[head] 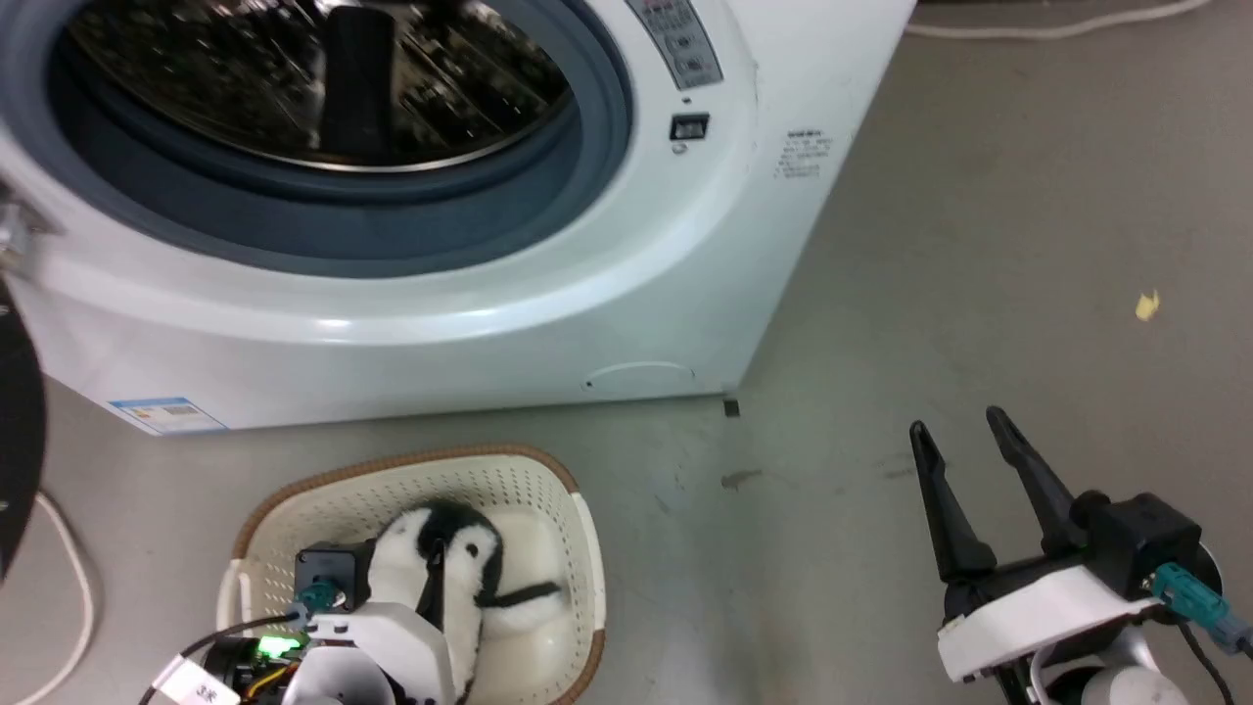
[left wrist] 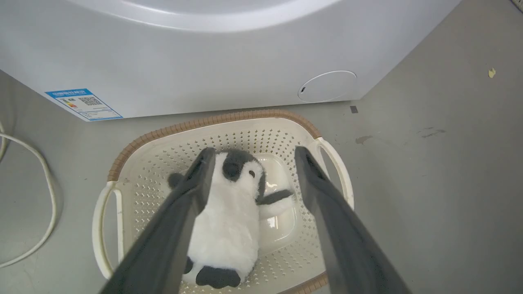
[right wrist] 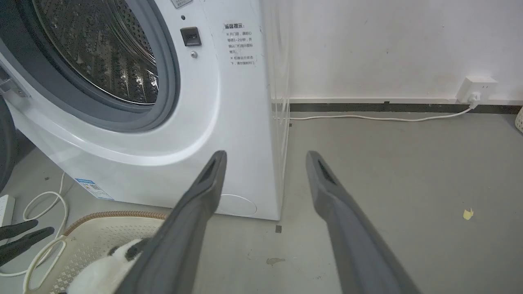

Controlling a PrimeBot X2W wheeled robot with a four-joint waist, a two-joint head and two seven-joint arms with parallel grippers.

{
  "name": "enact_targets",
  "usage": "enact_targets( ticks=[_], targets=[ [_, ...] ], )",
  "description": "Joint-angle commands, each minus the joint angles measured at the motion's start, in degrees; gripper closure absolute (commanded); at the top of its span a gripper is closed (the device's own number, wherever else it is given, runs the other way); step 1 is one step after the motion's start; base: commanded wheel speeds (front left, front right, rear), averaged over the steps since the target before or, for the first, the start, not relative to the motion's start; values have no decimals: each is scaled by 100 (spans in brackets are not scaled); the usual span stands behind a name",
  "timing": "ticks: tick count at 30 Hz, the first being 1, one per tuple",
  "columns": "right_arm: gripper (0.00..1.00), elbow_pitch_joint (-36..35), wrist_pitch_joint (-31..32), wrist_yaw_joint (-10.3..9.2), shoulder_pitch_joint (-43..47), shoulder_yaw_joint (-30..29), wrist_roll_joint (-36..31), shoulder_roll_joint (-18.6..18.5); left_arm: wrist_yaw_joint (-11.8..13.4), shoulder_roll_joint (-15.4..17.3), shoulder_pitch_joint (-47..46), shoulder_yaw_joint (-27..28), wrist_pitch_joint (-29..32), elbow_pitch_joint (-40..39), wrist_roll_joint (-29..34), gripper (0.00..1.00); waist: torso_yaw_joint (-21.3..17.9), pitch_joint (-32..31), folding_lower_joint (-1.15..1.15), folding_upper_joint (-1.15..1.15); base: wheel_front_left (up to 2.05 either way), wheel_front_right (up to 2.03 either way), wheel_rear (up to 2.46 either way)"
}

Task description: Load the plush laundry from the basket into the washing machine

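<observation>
Head view gives us the white washing machine [head: 489, 323], grey seal [head: 392, 235] ringing its shiny perforated drum [head: 245, 88]. On the floor [head: 881, 294] just before it we see the cream, brown-rimmed basket [head: 411, 462]; in it lies the plush laundry [head: 460, 558], a fluffy penguin, white belly up, black head toward the machine. Our left hand [left wrist: 254, 152] hangs wide over it; our right hand [head: 957, 423], also wide, is well apart.

Head view looks down; wrist views share basket [left wrist: 212, 120] and washing machine [head: 392, 333].

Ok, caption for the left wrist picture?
Open left gripper poised over the penguin in its basket, beside the washing machine.
</observation>
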Motion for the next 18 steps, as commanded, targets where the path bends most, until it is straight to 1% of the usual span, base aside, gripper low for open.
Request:
enact_targets(
  ticks=[1, 6, 17, 18],
  targets=[
    [0, -45, -62, -2, -142, 36, 95, 3, -12, 102, -190, -16, 29, 217, -82, 0, -105, 190, -1, 0, 0, 0, 0],
    [0, -96, -122, -2, -231, 50, 194, 3, -9, 251, -452, -23, 36, 546, -207, 0, -197, 468, -1, 0, 0, 0, 0],
    [0, -177, -241, -3, -410, 100, 391, 3, 93, 526, -977, -147, -88, 1156, -337, 0, -399, 1034, -1, 0, 0, 0, 0],
    [0, -188, -265, -3, -451, 129, 429, 3, 102, 588, -1070, -188, -104, 1283, -352, 0, -451, 1149, -1, 0, 0, 0, 0]
  ],
)
